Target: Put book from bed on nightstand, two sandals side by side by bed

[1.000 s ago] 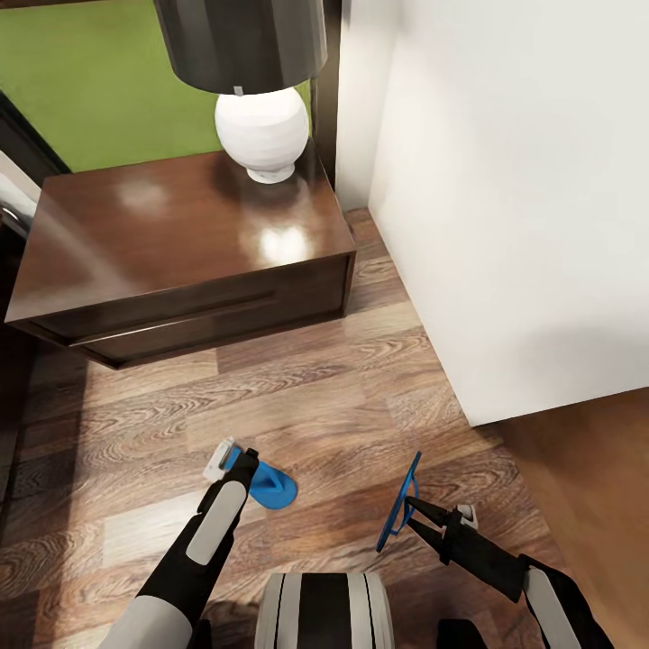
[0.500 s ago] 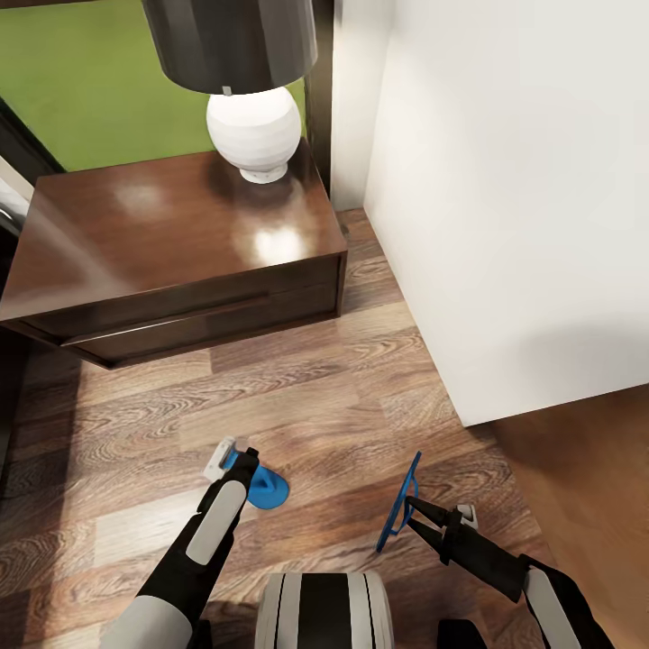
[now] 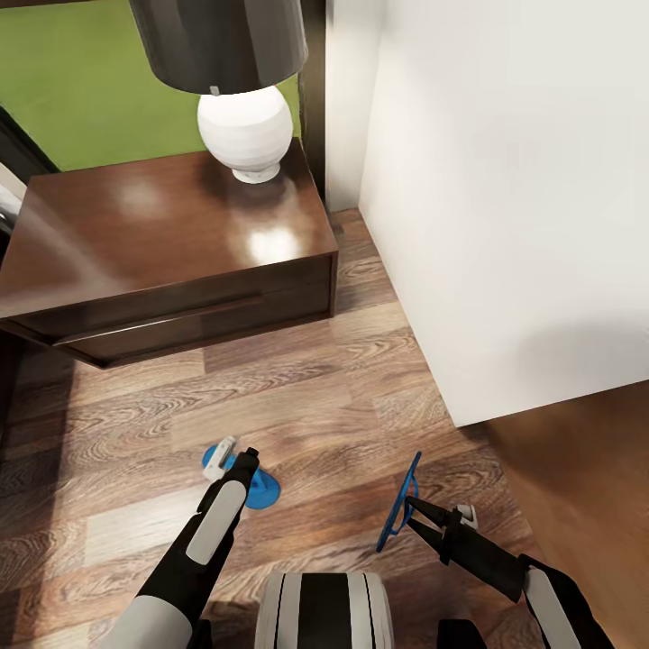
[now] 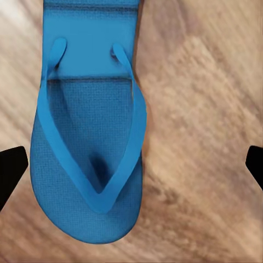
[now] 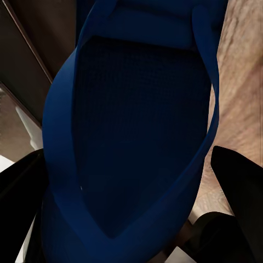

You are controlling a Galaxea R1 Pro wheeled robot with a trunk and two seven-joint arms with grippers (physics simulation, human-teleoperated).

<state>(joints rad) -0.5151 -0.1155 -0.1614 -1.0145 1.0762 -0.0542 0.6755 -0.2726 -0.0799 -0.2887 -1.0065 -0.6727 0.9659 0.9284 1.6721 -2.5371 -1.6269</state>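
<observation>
Sandals: one (image 3: 255, 489) is lying flat on the floor under the left gripper's (image 3: 236, 458) wide jaws, not yet picked up; the right gripper (image 3: 416, 512) is still clamping the other (image 3: 397, 505).

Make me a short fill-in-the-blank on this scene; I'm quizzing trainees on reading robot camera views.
1. The right hand holds a blue ____ on edge above the floor.
2. The other sandal lies flat on the ____ under the open left hand.
3. The white lamp stands on the dark wooden ____.

Missing words: sandal; floor; nightstand
</observation>
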